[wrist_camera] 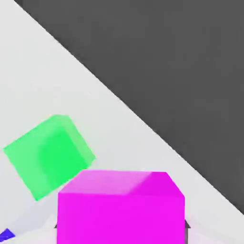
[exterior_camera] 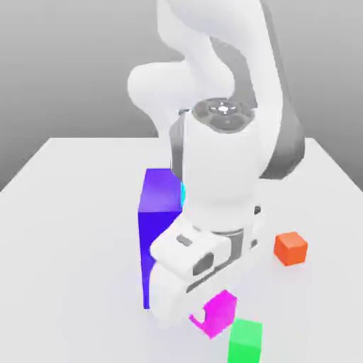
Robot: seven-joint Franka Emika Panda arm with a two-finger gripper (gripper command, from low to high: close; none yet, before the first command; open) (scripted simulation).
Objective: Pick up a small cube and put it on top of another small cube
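Gripper [exterior_camera: 205,317] is clamped on the pink cube [exterior_camera: 220,310], so I'm in the carry step; the green cube [exterior_camera: 245,341] sits just beside and below it. Next I need to centre over green, lower and release

An orange cube [exterior_camera: 291,248] sits on the white table [exterior_camera: 64,213] toward the exterior view's right. A tall blue block [exterior_camera: 157,213] stands upright near the middle, well apart from it.
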